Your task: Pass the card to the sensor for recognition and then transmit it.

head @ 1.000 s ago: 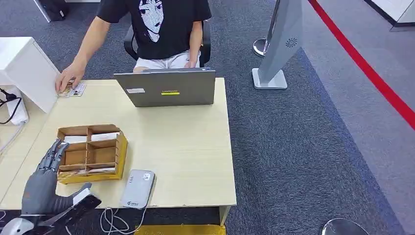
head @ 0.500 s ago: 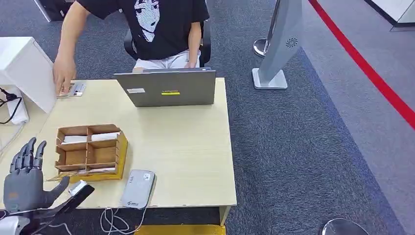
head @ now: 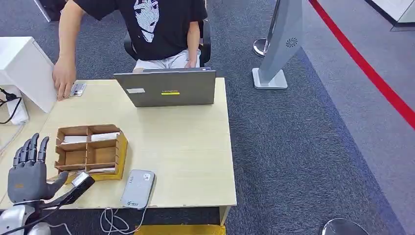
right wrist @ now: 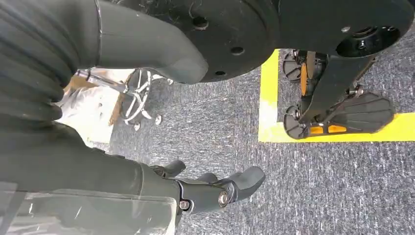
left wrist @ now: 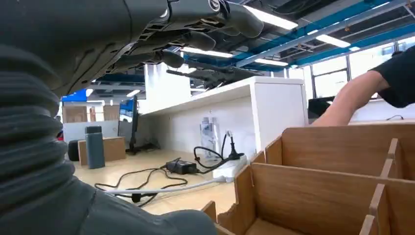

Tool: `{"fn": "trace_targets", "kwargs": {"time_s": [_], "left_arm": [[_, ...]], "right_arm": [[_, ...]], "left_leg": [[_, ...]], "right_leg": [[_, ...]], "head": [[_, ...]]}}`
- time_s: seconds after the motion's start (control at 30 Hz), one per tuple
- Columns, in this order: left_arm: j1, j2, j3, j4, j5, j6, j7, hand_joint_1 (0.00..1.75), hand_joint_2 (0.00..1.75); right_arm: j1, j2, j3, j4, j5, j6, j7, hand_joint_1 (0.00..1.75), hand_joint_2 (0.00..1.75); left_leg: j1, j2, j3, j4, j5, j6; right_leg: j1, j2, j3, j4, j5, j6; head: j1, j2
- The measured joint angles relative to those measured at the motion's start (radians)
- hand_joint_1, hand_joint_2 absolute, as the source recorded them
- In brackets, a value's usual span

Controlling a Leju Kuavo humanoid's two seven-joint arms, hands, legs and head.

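Here the grey left hand (head: 27, 171), fingers spread and empty, hovers left of the compartmented wooden card box (head: 89, 152); white cards (head: 104, 136) lie inside. Reaching in, it might catch the box's wall.

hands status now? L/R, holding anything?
Left hand: open, fingers spread, holds nothing, beside the wooden card box.
Right hand: hangs over the carpet, fingers loosely curled, nothing in it; open or closed cannot be told.
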State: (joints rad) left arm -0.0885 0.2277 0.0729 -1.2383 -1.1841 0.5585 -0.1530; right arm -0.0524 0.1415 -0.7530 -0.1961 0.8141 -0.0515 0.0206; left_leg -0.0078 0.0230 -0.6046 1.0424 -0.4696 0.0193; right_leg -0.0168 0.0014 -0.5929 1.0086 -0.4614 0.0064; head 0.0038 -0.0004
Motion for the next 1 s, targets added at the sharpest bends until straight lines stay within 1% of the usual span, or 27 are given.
{"fn": "trace_targets", "kwargs": {"time_s": [0.17,0.43,0.63,1.0], "left_arm": [[-0.028,-0.002,-0.01,0.045,-0.02,-0.021,0.008,0.0,1.75],[-0.043,-0.007,-0.035,0.074,-0.031,-0.041,0.025,0.0,1.75],[-0.043,-0.008,-0.041,0.075,-0.031,-0.063,0.028,0.0,1.75],[-0.028,-0.008,-0.048,0.058,-0.019,-0.064,0.039,0.0,1.75]], "right_arm": [[0.0,0.0,0.0,0.0,0.002,0.001,0.0,0.0,1.75],[-0.001,0.0,0.0,0.0,0.003,0.003,0.001,0.0,1.75],[0.0,0.0,0.0,0.0,0.002,0.007,0.001,0.0,1.75],[0.0,0.0,0.0,0.0,-0.002,0.007,0.001,0.0,1.75]], "left_leg": [[0.0,0.0,0.0,0.0,0.0,0.0],[0.0,0.0,0.0,0.0,0.0,0.0],[0.0,0.0,0.0,0.0,0.0,0.0],[0.0,0.0,0.0,0.0,0.0,0.0]], "right_leg": [[0.0,0.0,0.0,0.0,0.0,0.0],[0.0,0.0,0.0,0.0,0.0,0.0],[0.0,0.001,0.0,0.0,0.0,0.0],[0.0,0.0,0.0,0.0,0.0,0.0]], "head": [[0.0,0.0],[0.0,0.0],[0.0,0.0],[0.0,0.0]]}}
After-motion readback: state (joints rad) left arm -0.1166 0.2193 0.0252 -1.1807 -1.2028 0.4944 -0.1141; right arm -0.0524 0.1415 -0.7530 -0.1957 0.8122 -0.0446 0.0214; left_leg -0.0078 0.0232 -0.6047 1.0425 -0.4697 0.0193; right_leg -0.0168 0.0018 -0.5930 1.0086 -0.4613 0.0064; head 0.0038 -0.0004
